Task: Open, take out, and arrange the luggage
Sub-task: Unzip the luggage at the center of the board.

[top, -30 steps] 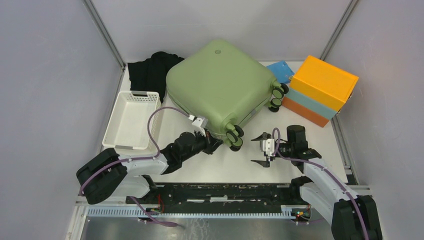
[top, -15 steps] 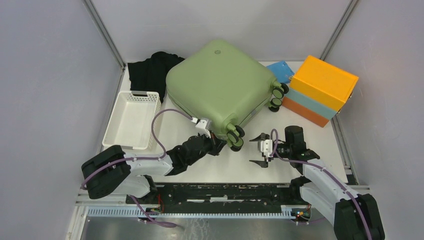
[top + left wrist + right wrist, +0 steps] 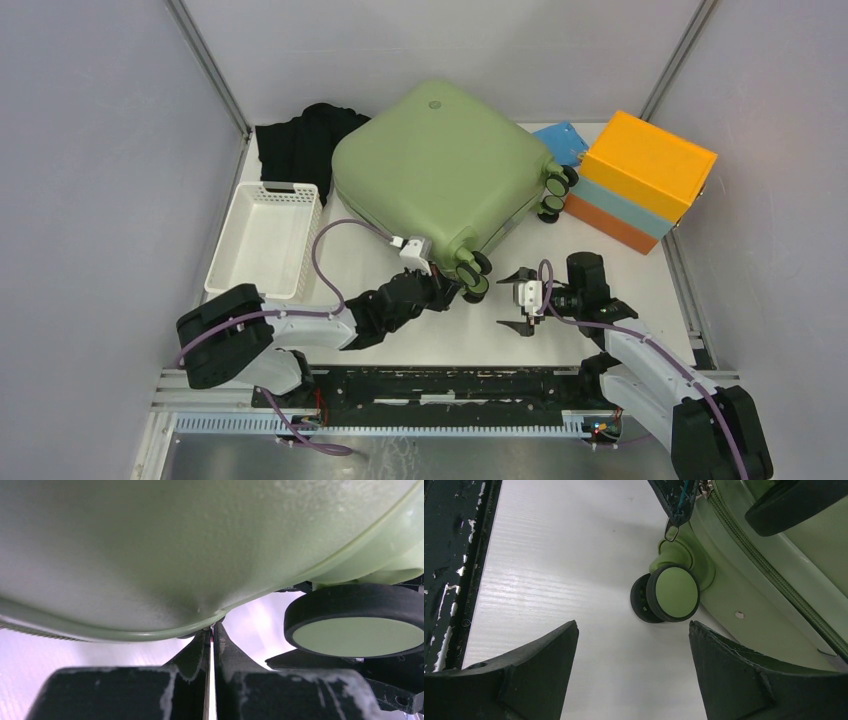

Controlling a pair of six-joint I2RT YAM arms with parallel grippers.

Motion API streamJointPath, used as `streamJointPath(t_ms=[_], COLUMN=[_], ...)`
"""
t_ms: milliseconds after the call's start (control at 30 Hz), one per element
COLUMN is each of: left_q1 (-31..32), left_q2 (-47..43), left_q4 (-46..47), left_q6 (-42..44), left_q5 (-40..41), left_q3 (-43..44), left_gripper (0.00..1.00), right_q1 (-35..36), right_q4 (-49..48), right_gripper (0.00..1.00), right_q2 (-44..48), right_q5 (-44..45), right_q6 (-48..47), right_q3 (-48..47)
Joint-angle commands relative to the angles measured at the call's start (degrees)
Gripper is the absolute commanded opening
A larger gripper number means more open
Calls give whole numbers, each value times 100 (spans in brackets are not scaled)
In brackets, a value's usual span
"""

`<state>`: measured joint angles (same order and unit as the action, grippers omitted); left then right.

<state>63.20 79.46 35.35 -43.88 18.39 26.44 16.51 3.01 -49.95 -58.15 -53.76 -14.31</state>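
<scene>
Your luggage (image 3: 440,170) lies shut on the bench (image 3: 470,335), between basket (image 3: 265,240) and box (image 3: 645,180). Left tool (image 3: 449,291) is pressed together at its zip edge (beside a wheel); right tool (image 3: 513,300) is spread nearby.

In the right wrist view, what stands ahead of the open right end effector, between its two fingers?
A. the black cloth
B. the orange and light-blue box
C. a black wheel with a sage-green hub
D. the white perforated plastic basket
C: a black wheel with a sage-green hub, on a corner of the large sage-green hard-shell suitcase, shows there, apart from the right end effector.
</scene>
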Motion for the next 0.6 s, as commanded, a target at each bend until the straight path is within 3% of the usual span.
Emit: streamJointPath(t_ms=[0, 567], left_q1=[286, 351], left_q2=[175, -154], left_q4=[491, -7], left_q6=[-412, -312], left_q5=[-310, -135], left_q3=[353, 232], left_gripper=[8, 30], right_q1=[40, 83], right_q4=[-262, -555], right_gripper=[87, 85], right_q2=[-4, -38], right_q5=[-14, 102], right_q6=[143, 304], right_q3=[28, 60])
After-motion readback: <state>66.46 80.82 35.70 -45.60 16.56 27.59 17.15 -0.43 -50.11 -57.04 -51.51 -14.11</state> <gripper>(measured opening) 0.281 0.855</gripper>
